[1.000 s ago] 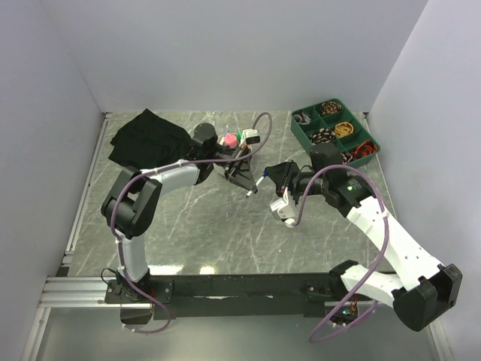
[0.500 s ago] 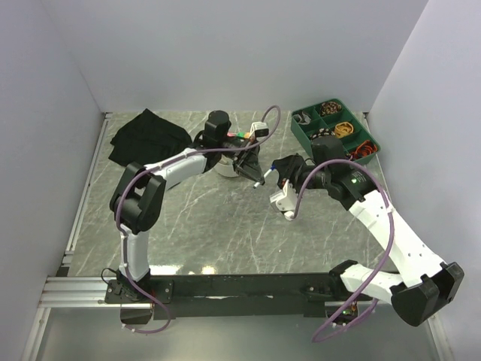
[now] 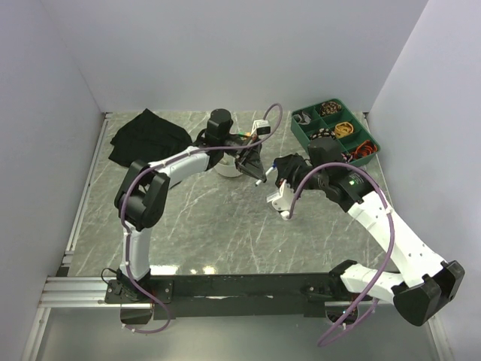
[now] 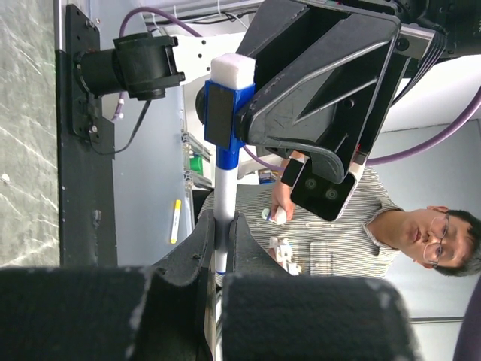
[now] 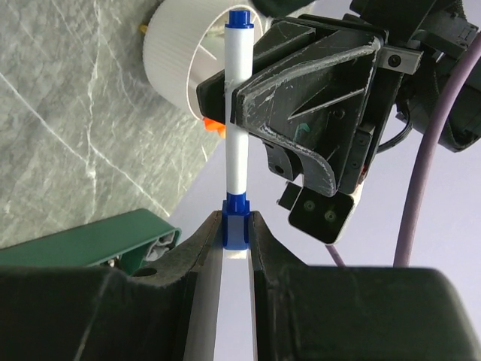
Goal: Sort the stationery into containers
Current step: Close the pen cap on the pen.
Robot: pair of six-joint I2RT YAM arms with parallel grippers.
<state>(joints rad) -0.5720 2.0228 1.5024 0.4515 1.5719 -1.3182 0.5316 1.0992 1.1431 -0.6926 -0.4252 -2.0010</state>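
I am watching both hands holding one white pen (image 5: 237, 143) in the air above the surface (image 3: 218, 226), a grey-green slab with pale marble veins. The pen is a slim, straight, smooth plastic cylinder with a small blue tip at one end and a squarish blue cap at the other.

The left hand (image 4: 222, 244) is clamping the white barrel partway along, its dark, matte, slightly grainy fingers (image 4: 188, 259) pressing in from both sides. The right hand (image 5: 237, 233) is pinching the blue cap end, its two black fingers closing tight against the cap's flat faces. Seen from above, the two hands are meeting tip to tip near the middle of the surface, with the pen bridging the short gap between them.

The round white bowl (image 5: 167, 60) is sitting on the surface just behind the left hand, its outer wall finely ribbed with vertical grooves. Something orange (image 5: 214, 124) is peeking out beside its rim; I cannot tell what it is.

The black fabric bag (image 3: 146, 135) is lying crumpled and soft at the far left, well apart from the pen. A green hard-plastic compartment tray (image 5: 83, 239) is resting at the far right, its cells holding coiled items.
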